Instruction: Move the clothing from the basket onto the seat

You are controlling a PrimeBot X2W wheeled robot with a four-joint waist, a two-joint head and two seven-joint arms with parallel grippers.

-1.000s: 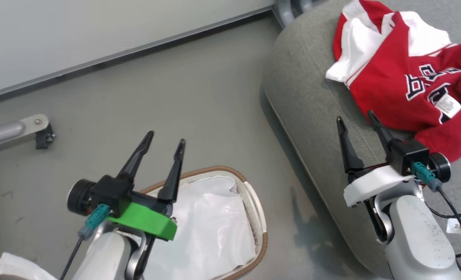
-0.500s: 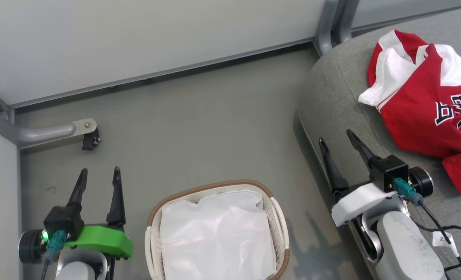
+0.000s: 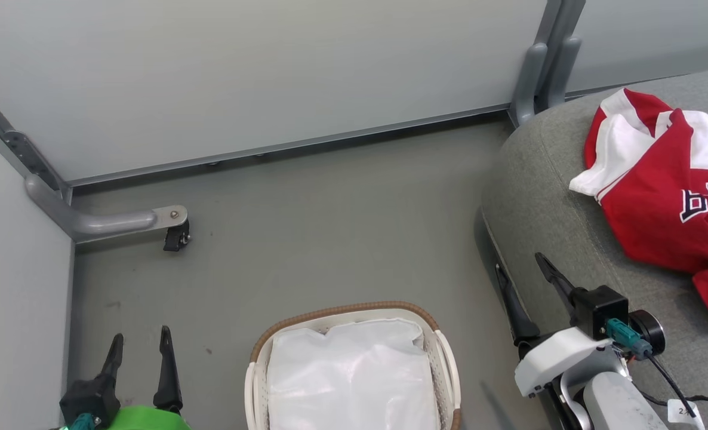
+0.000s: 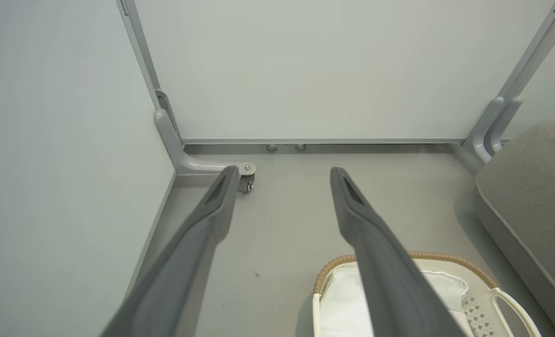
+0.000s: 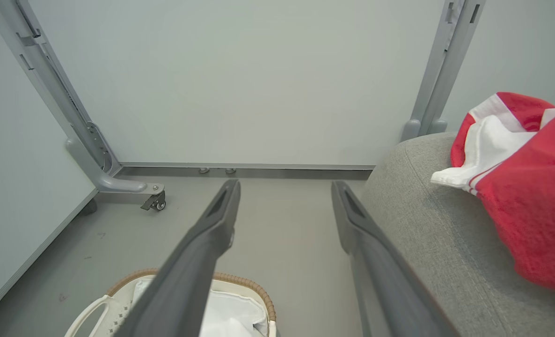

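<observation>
The red-and-white jersey, the clothing (image 3: 670,197), lies spread on the grey seat (image 3: 539,197) at the right, and it shows again (image 5: 530,187) on the seat (image 5: 427,234) in the right wrist view. The white basket (image 3: 443,358) with a brown rim stands on the floor at the bottom centre, holding just its white liner sheet (image 3: 351,382). My left gripper (image 3: 140,339) is open over the floor, left of the basket. My right gripper (image 3: 518,263) is open and empty at the seat's front edge, left of the jersey.
Grey partition panels close off the back and left. A castor foot (image 3: 175,236) of the left panel juts onto the floor. A vertical post (image 3: 539,71) stands behind the seat. Cables (image 3: 682,400) hang by my right wrist.
The head camera has tilted up and turned, so the whole scene shifted. Both arms have sunk lower in the view, and the left gripper now stands beside the basket, not over it. Both grippers stay open.
</observation>
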